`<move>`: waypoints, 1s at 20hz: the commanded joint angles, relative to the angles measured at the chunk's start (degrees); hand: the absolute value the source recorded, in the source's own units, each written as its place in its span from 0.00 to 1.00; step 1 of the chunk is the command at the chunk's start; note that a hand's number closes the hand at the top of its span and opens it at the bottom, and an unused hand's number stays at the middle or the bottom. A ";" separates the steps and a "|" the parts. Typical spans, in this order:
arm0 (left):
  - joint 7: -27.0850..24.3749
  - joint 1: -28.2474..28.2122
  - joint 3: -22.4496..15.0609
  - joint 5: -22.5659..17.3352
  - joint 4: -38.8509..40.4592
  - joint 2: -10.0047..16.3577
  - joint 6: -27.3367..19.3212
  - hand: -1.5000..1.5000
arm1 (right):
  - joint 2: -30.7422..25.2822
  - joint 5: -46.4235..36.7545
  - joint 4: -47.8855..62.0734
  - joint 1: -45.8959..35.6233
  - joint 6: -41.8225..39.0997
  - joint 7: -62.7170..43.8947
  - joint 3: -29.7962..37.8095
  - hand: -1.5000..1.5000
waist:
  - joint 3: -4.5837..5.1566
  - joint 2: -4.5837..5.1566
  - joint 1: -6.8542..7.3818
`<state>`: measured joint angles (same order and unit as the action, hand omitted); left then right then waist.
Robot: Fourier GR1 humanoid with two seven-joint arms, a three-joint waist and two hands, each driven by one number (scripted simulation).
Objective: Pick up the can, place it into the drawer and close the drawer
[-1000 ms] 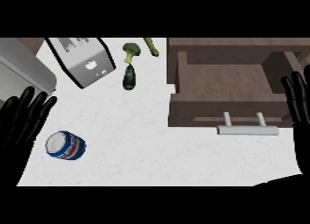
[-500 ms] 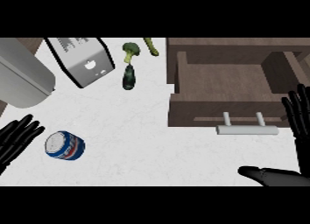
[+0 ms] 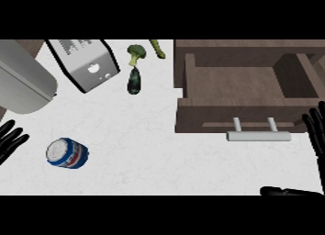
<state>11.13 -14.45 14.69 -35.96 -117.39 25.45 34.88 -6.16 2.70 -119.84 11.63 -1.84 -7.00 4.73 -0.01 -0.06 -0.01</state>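
White desk (image 3: 158, 156) carries the blue can (image 3: 67, 153) at its left side, well apart from the open wooden drawer (image 3: 246, 92) at the right. The left hand (image 3: 2, 144) is near the can, fingers straight, holding nothing. The right hand (image 3: 324, 133) is just beside the drawer's handle (image 3: 258, 136), also with straight fingers and holding nothing

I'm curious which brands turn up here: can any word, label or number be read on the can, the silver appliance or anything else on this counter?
No text here can be read.
On the can: blue, white and red bands, no legible lettering.
On the toaster: rows of pale marks on top and a small white mark on its side, too small to read.
On the drawer: no markings show.
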 commanded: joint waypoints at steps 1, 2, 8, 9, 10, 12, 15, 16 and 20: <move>0.75 -4.11 2.05 0.64 -2.08 -2.50 2.42 0.00 | 0.92 -0.14 -3.55 3.87 -0.61 0.94 0.58 0.00 | 0.01 -0.05 0.11; 4.09 0.30 2.92 -1.79 -0.47 -1.14 0.61 0.00 | 0.08 0.56 -2.15 1.66 -1.61 -0.50 1.18 0.00 | 0.01 0.00 0.02; -0.16 2.62 0.67 8.32 5.35 -6.80 3.80 0.00 | 2.27 -1.12 1.74 3.69 -1.95 5.24 1.37 0.00 | 0.02 0.02 -0.01; 0.68 5.84 0.19 9.44 6.74 -6.69 2.01 0.00 | -0.62 1.32 2.11 -0.24 -3.11 1.85 4.24 0.00 | 0.02 0.06 -0.05; 0.46 6.68 3.19 5.75 10.91 -4.05 4.95 0.00 | 0.24 -0.57 3.75 -1.52 -2.58 3.33 2.87 0.00 | 0.02 0.06 0.00; -0.08 6.36 -0.40 10.74 8.96 -8.43 3.74 0.00 | 3.26 -2.52 0.90 3.53 -1.57 5.41 0.77 0.00 | 0.02 0.03 -0.15; -1.16 7.93 2.47 9.58 12.39 -6.72 6.79 0.00 | 1.91 -1.66 -0.41 1.03 -1.87 0.39 2.22 0.00 | 0.02 0.04 -0.05; -7.70 4.36 2.79 15.97 15.49 -8.84 10.03 0.00 | 1.73 0.96 0.47 2.49 -3.28 2.38 3.67 0.00 | 0.03 0.03 -0.04; -8.71 7.92 2.76 18.77 17.89 -10.17 8.44 0.00 | -0.80 3.47 5.16 0.42 -6.15 4.20 7.95 0.00 | 0.02 0.07 -0.06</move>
<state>6.52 -8.16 16.89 -21.92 -103.92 16.71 42.06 -4.90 3.54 -118.42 14.62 -6.29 -2.95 8.88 0.01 -0.03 -0.09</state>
